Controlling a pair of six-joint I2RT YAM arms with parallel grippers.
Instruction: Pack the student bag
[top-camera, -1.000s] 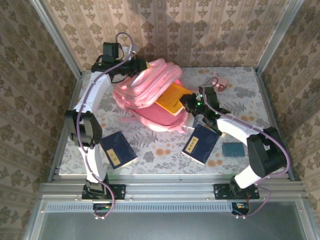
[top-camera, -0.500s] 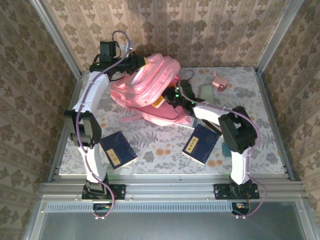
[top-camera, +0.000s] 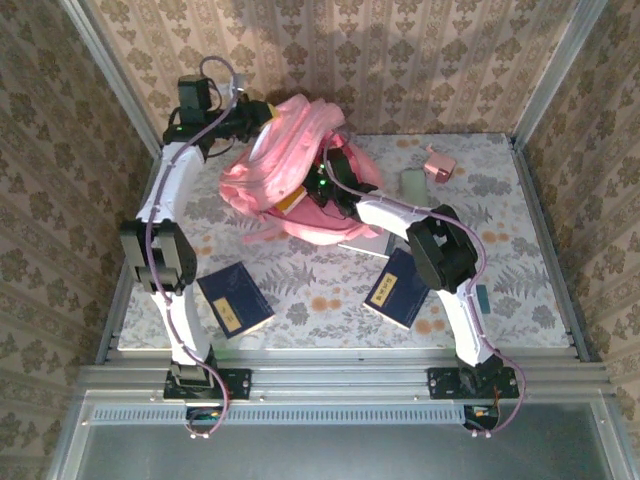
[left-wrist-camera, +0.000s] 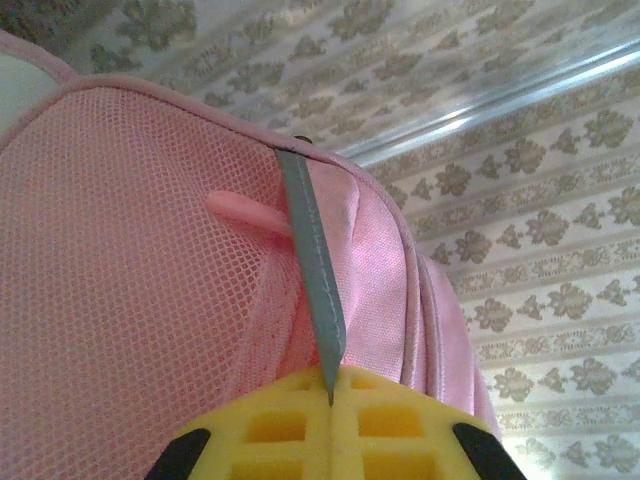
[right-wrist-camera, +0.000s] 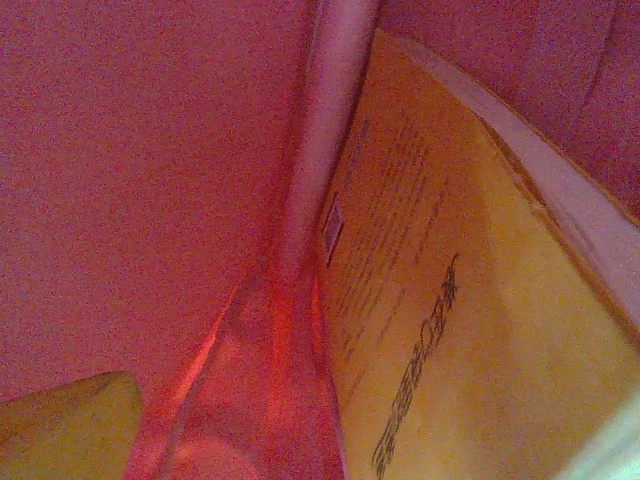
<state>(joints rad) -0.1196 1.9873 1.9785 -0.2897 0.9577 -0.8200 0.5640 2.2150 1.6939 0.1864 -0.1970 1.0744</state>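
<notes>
My left claw (left-wrist-camera: 330, 395) is pinched fully closed on a grey strip (left-wrist-camera: 310, 260) along the rim of the student bag (top-camera: 290, 165), which slumps at the back of the table (top-camera: 520, 220), just left of centre, with its mouth held up. A second ago my right claw (top-camera: 315, 190) held the yellow book at the bag's mouth; now it is plunged into the bag's mouth beside the yellow book (right-wrist-camera: 450, 300), which has slid almost wholly inside (only a sliver peeks out from above). That claw stands wide open.
</notes>
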